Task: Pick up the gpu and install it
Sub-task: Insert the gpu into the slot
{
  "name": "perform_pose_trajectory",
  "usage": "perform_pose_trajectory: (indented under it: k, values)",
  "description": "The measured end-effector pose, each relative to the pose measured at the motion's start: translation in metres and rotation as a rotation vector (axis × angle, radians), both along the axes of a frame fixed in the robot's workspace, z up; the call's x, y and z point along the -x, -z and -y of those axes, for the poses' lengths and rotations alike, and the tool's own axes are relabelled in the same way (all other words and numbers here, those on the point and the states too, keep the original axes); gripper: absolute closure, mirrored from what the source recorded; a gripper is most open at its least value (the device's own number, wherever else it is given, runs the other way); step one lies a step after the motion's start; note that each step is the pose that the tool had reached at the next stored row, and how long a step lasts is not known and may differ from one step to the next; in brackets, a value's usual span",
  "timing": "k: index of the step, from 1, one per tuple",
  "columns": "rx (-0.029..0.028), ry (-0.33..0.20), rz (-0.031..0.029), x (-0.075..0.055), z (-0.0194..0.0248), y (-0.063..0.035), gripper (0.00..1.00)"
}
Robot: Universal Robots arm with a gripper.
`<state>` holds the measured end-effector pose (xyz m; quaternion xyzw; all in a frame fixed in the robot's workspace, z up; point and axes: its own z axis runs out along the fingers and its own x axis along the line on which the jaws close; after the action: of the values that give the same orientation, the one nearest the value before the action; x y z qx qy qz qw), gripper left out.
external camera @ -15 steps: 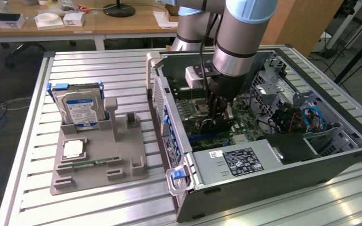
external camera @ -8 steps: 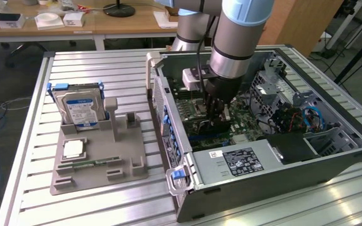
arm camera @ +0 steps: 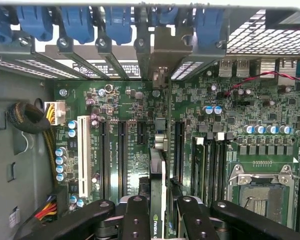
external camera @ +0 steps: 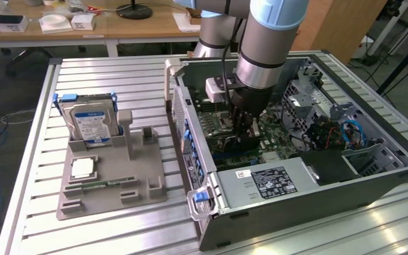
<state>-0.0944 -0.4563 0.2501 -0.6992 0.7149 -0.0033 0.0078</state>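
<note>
- Closest to my wrist camera are the black fingers (arm camera: 135,220), clamped on either side of the gpu (arm camera: 160,190), which stands on edge between them with a green logo showing on its near end
- So the gripper (arm camera: 159,220) is grasping the card, pads pressed to both flat faces
- The gpu runs straight away from the lens over the green motherboard (arm camera: 230,125), its far end with the metal bracket (arm camera: 162,50) up against the case's rear wall among the blue slot latches (arm camera: 117,22)
- I cannot tell whether the card's lower edge is seated in a slot or just above it
- Beside the card I see black expansion slots (arm camera: 122,155) and one white slot (arm camera: 83,155) on one side, memory slots and the bare CPU socket (arm camera: 262,192) on the other
- From the exterior view, the arm (external camera: 268,48) reaches down into the open computer case (external camera: 374,159), which lies on its side on the slatted metal table (external camera: 104,69)
- The gripper (external camera: 243,125) is low inside the case, over the motherboard's middle
- The power supply (external camera: 271,183) sits at the case's near end
- Towards the exterior view's left, well apart from the case, a grey holder (external camera: 112,183) carries the blue-labelled hard drive (external camera: 91,122) upright, a processor (external camera: 82,167) lying flat and a thin green memory stick (external camera: 108,184)
</note>
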Motion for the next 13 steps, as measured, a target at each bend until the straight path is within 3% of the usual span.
perform_pose_trajectory:
  k: [13]
  values:
    - [-0.0010,0.022,0.0005,0.0001,-0.0002,-0.0019,0.74]
